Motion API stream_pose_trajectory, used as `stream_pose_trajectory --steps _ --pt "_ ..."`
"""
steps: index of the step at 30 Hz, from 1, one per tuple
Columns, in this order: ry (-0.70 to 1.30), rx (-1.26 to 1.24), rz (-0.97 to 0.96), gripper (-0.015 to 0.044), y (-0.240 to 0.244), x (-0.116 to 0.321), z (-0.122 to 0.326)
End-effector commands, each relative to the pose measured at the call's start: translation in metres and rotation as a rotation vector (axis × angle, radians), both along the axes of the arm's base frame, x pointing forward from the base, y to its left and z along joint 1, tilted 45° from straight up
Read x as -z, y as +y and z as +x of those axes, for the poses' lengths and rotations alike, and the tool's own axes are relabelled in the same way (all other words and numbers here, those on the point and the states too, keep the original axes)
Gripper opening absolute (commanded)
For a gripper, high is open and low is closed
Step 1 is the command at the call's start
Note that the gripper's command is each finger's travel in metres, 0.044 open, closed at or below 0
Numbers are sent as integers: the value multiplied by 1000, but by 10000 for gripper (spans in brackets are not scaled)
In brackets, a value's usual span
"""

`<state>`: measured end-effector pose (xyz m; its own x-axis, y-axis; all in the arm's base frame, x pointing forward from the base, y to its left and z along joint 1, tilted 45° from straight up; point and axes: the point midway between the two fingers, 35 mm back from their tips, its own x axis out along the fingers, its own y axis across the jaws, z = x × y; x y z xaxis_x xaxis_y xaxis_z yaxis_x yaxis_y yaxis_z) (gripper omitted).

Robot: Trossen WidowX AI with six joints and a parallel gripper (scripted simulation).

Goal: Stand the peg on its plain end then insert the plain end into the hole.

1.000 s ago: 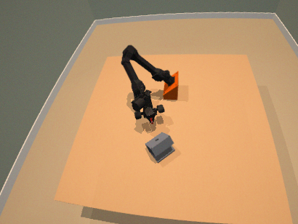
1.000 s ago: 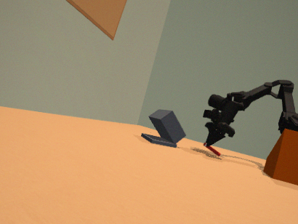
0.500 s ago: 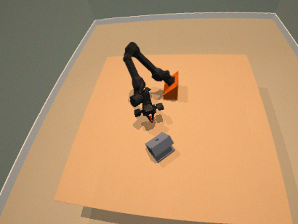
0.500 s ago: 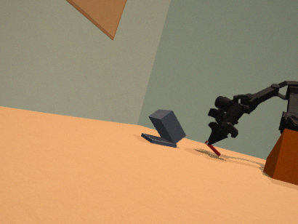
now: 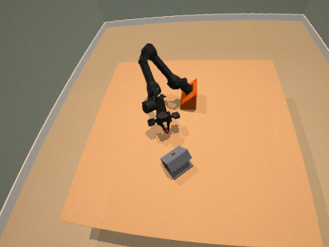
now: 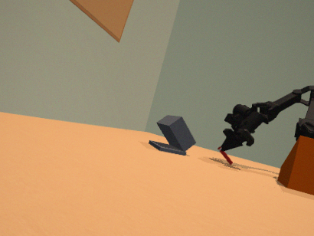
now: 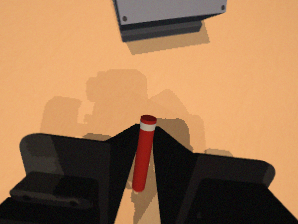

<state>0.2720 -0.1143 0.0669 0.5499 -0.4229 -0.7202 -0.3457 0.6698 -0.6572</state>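
The red peg [image 5: 167, 130] [image 6: 226, 156] [image 7: 143, 160] is held near its white-banded end. In the exterior view it is tilted, banded end up and plain end low, close to the table; whether it touches is not clear. In the wrist view the plain end points back between the fingers. My gripper [image 5: 166, 131] [image 6: 220, 149] [image 7: 146, 129] is shut on the peg, just below the band. The grey sloped panel [image 5: 179, 159] [image 6: 178, 132] [image 7: 170, 11] stands beyond the gripper. Its hole [image 5: 173, 154] shows dark and small in the top view.
An orange wedge-shaped block [image 5: 188, 105] [image 6: 299, 165] stands by the arm's base. The panel's dark foot plate [image 6: 167, 148] [image 7: 162, 32] rests on the table [image 5: 241, 160] [image 6: 96, 184], on the side away from the gripper.
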Motion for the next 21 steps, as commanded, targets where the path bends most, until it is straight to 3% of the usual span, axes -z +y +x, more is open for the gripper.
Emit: stream_pose_trajectory --steps 1,21 --pt "-31 -34 11 49 1 -2 -3" --pt "-146 -149 70 49 0 -9 -15"
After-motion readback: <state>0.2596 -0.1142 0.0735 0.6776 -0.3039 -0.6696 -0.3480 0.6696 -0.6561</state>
